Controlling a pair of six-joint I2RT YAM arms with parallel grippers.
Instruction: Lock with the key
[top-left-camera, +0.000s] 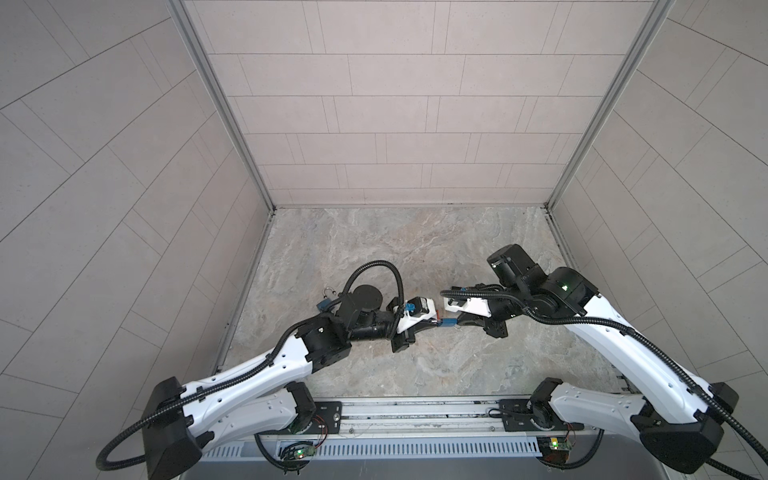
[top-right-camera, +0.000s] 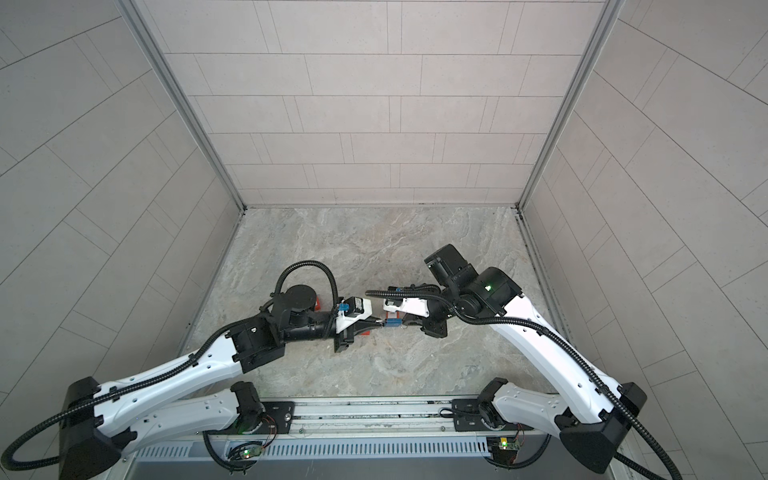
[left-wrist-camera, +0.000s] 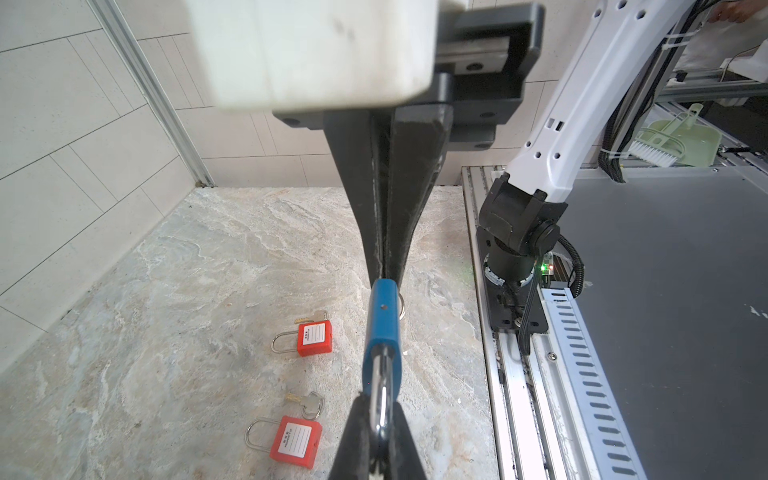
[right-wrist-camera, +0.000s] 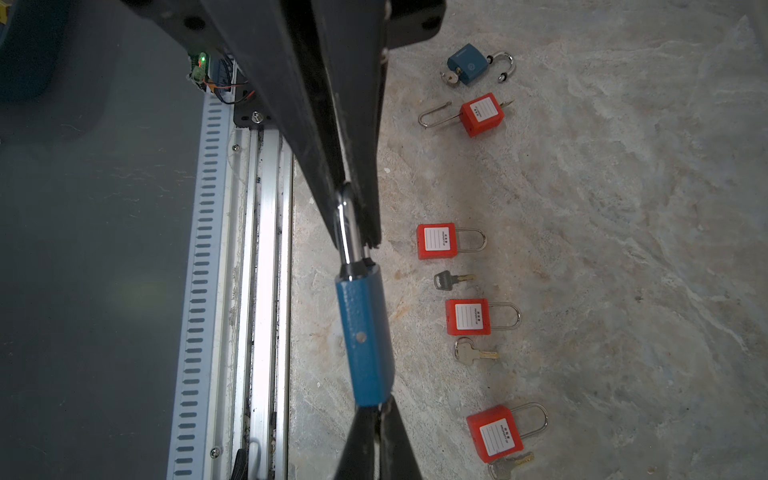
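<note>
Shows a grey marbled stone worktop (top-right-camera: 374, 249) boxed in by pale tiled walls (top-right-camera: 374, 124). Finds the left tool (top-right-camera: 378, 320) and the right tool (top-right-camera: 406, 323) meeting tip to tip near the middle, narrowed tips against opposite ends of a small blue metal padlock (top-right-camera: 392, 323). Catches a scrap of red plastic (top-right-camera: 318, 302) half hidden beneath the left arm's black wrist

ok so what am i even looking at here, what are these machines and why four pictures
Two robot arms work on a marble table. Two pictures look down from overhead; two come from cameras on the arms' wrists. Together they hold a blue padlock: the left gripper pinches its shackle, the right gripper pinches the other end, seemingly on a key hidden there. Lying on the table: four red padlocks, loose keys and a second blue padlock.
</note>
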